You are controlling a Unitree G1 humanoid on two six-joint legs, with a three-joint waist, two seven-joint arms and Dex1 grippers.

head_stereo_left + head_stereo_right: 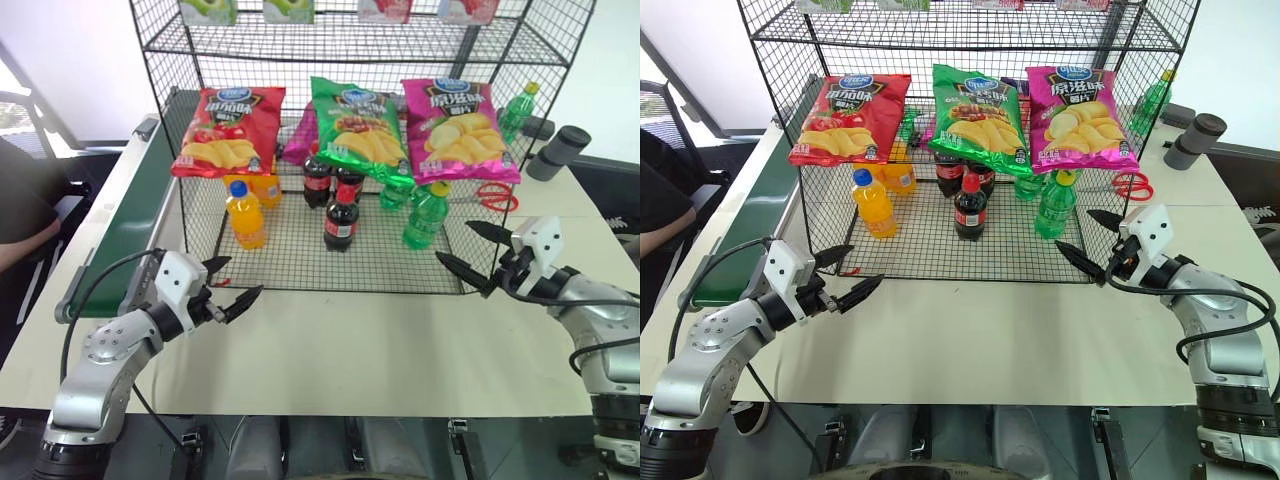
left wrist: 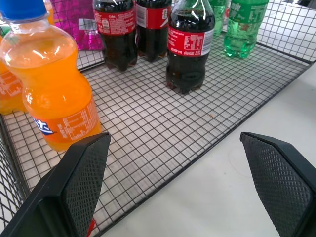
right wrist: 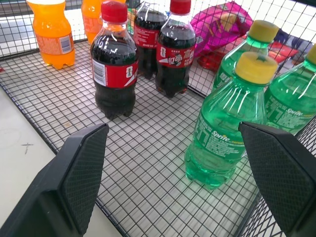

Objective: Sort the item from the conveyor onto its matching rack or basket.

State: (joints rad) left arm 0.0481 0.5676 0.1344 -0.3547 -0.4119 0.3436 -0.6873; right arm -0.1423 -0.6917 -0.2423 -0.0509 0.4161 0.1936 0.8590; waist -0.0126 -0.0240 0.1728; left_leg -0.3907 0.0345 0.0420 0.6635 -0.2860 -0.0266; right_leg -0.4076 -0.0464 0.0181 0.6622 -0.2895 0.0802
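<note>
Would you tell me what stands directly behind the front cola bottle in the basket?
Two more cola bottles stand behind the front cola bottle; the green chip bag overhead covers their caps.

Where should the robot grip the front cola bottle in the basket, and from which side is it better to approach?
Grip the front cola bottle around its labelled middle, coming level from the basket's open front edge. It stands upright, apart from the colas behind it, with free space on both sides for open jaws.

Three crisp bags hung across upper centre: red bag (image 1: 228,132), green bag (image 1: 357,128), pink bag (image 1: 459,130). Orange-drink bottle (image 1: 246,214) stood left of centre; green bottle (image 1: 426,215) right of centre. Red-handled scissors (image 1: 494,196) lay on white table (image 1: 380,350), right. Grey cylinder (image 1: 559,152) at far right.
</note>
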